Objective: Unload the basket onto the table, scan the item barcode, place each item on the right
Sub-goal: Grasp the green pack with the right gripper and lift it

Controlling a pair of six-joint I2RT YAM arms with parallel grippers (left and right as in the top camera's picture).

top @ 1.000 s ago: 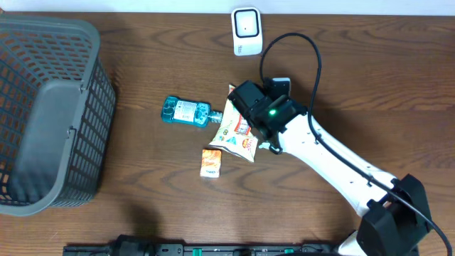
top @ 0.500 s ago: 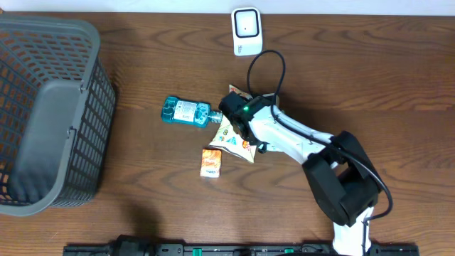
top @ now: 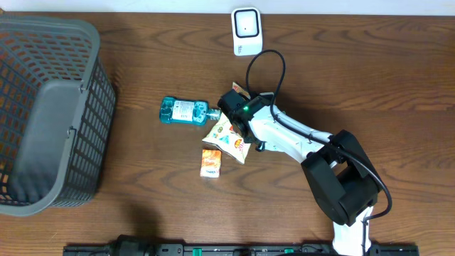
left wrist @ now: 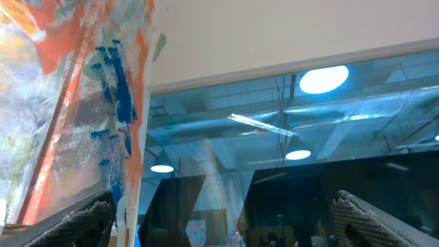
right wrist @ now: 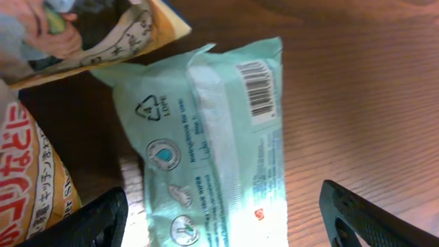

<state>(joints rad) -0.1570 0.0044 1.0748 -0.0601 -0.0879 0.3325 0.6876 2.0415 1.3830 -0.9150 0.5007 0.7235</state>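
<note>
Dark grey plastic mesh basket (top: 103, 107) at the left edge of the brown wooden tabletop (top: 384, 78): only its own grey floor shows inside. Right gripper (right wrist: 223, 195) spread wide, pinching nothing, over the pale green plastic pouch (right wrist: 219, 144) lying flat mid-tabletop, barcode (right wrist: 258, 89) face up. Overhead, the arm hides the pouch. Next to it: teal plastic bottle (top: 183, 112), white-and-yellow snack packet (top: 226, 135), small orange sachet (top: 210, 162). White square scanner (top: 246, 30) at the far edge. Left gripper (left wrist: 226, 216) spread, gripping nothing, fingers cropped.

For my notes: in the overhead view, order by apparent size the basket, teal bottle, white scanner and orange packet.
1. basket
2. teal bottle and white scanner, too alike to rank
3. orange packet
</note>
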